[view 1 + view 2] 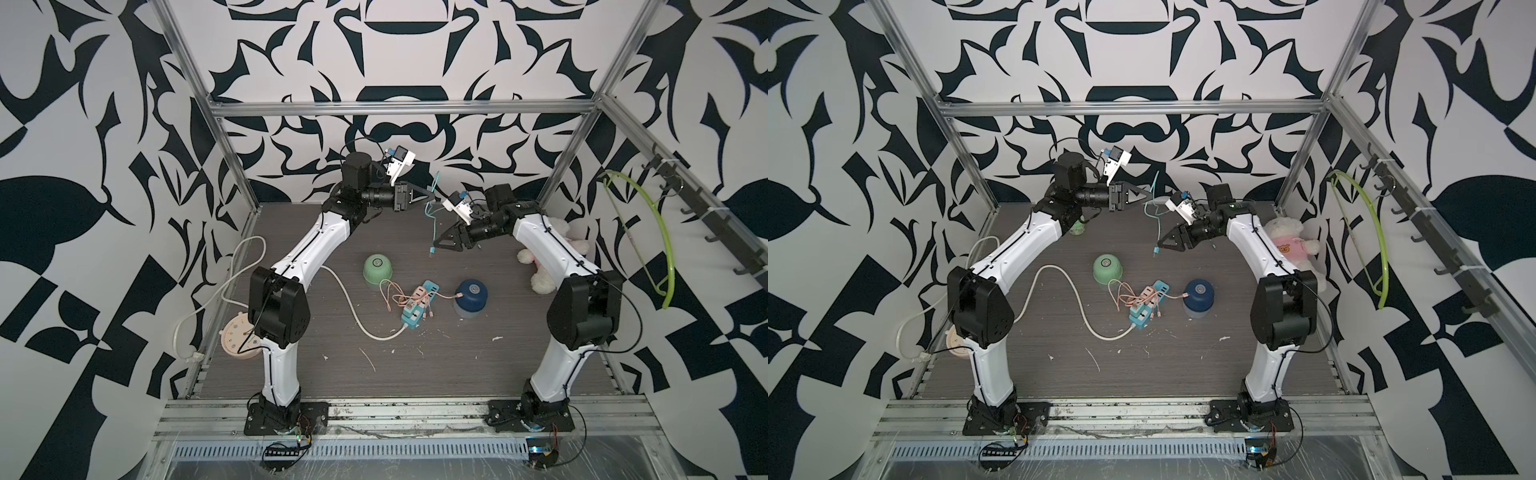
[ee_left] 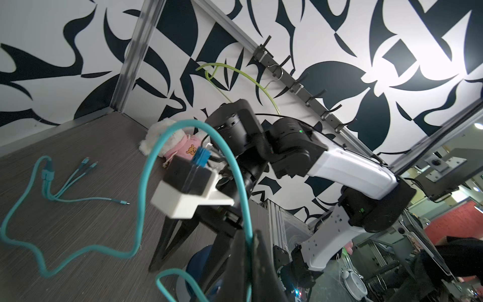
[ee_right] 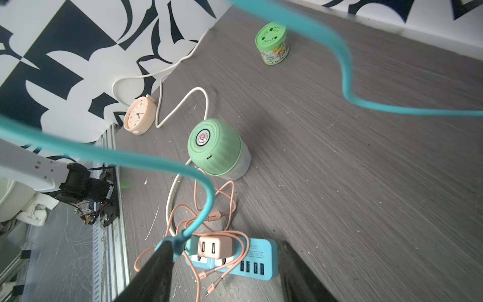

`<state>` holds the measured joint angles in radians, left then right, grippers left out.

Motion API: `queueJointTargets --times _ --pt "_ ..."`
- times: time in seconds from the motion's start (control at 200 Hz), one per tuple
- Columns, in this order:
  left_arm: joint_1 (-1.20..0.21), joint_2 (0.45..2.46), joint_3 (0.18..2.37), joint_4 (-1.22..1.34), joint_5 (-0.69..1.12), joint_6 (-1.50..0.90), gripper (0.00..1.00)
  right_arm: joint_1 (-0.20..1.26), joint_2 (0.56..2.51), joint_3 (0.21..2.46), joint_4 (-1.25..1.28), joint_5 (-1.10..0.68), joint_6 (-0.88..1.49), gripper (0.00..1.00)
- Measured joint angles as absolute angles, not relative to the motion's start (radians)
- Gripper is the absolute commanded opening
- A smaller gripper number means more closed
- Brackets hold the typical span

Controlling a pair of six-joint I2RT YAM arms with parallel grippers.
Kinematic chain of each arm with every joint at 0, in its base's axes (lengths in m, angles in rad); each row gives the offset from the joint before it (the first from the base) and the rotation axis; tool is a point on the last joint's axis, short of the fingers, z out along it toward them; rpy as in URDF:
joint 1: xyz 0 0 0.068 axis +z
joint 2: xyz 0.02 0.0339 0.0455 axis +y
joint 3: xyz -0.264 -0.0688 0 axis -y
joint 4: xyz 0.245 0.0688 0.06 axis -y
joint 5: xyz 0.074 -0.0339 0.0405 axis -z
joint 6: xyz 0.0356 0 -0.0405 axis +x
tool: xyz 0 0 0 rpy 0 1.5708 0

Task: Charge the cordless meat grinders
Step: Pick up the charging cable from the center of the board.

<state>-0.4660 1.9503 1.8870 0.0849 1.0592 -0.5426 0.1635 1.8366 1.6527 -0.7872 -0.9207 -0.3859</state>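
Your left end effector [image 1: 432, 199] clamped the teal cable [image 3: 130, 158]; your right end effector [image 1: 442, 246], jaws apart, hung beside its dangling plug. The mint green grinder [image 1: 377, 269] stood on the desk [image 1: 457, 374] below and leftward, nearer the right one.

White plush bear [image 1: 1284, 227], pink shirt. Green hanger [image 1: 670, 266] hangs near it; peach clock [image 3: 137, 115] and green lidded jar [image 3: 271, 43] well apart from it.
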Motion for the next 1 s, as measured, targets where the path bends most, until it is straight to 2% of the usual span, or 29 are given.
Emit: queueJointTargets --times 0.365,0.415,0.65,0.86,0.915,1.0 --pt "-0.466 1.958 1.901 0.086 1.115 -0.556 0.0 0.163 1.841 1.668 -0.768 -1.111 -0.34 0.61" --pt "-0.466 1.958 1.901 0.089 1.119 -0.562 0.0 0.163 1.843 1.671 -0.76 -1.125 -0.333 0.58" --pt "-0.466 1.959 1.901 0.109 1.127 -0.581 0.0 0.165 1.88 1.69 -0.749 -1.189 -0.297 0.34" --pt "-0.466 1.959 1.901 0.138 1.127 -0.607 0.0 0.168 1.895 1.69 -0.733 -1.215 -0.27 0.33" --pt "-0.466 1.959 1.901 0.142 1.128 -0.612 0.0 0.17 1.895 1.69 -0.727 -1.219 -0.261 0.25" --pt "-0.466 1.96 1.901 0.147 1.129 -0.614 0.0 0.175 1.895 1.69 -0.71 -1.232 -0.253 0.0"
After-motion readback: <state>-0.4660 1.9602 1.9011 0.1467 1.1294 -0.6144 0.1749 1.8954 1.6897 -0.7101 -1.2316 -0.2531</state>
